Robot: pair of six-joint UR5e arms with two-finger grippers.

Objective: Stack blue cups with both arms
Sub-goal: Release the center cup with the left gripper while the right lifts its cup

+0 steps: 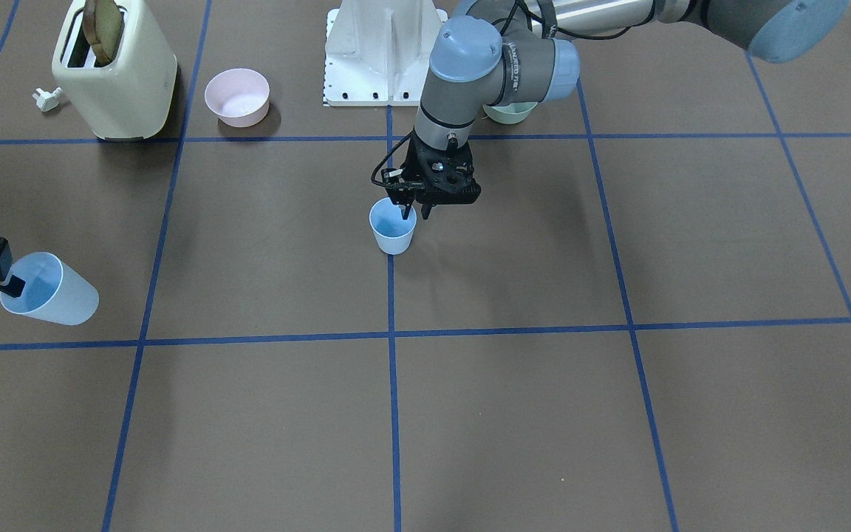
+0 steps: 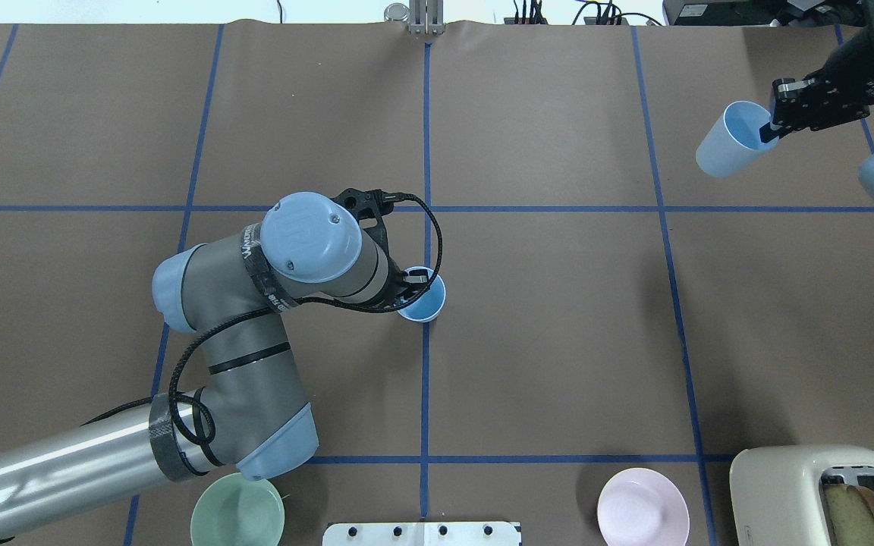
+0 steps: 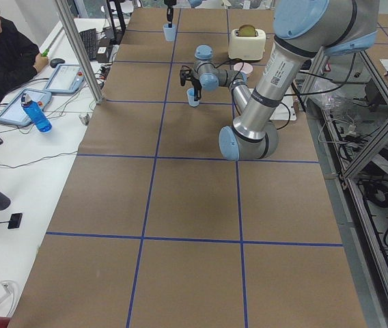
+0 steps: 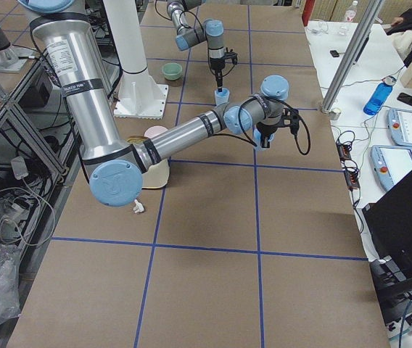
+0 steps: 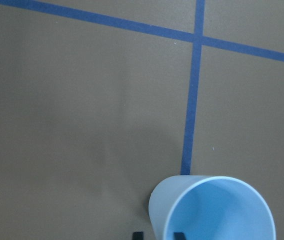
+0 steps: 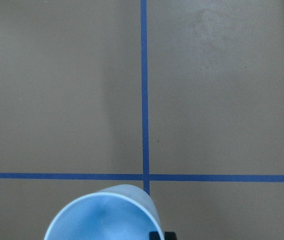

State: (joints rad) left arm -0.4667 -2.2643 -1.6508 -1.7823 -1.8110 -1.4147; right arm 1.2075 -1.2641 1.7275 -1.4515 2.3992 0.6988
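Note:
One pale-blue cup (image 1: 393,230) stands upright on the table at the centre tape line; it also shows in the overhead view (image 2: 425,301) and the left wrist view (image 5: 217,210). My left gripper (image 1: 414,213) hangs over its rim, one finger inside and one outside the wall, with a small gap between them. The second blue cup (image 1: 56,292) is held tilted above the table near its right end, also in the overhead view (image 2: 729,140). My right gripper (image 1: 10,284) is shut on its rim, one finger inside, as the right wrist view (image 6: 162,235) shows.
A cream toaster (image 1: 115,70) with bread, a pink bowl (image 1: 237,96) and a small white plug (image 1: 47,98) sit at the robot's right rear. A green bowl (image 2: 237,516) lies by the left arm's base. The white pedestal (image 1: 381,52) stands between them.

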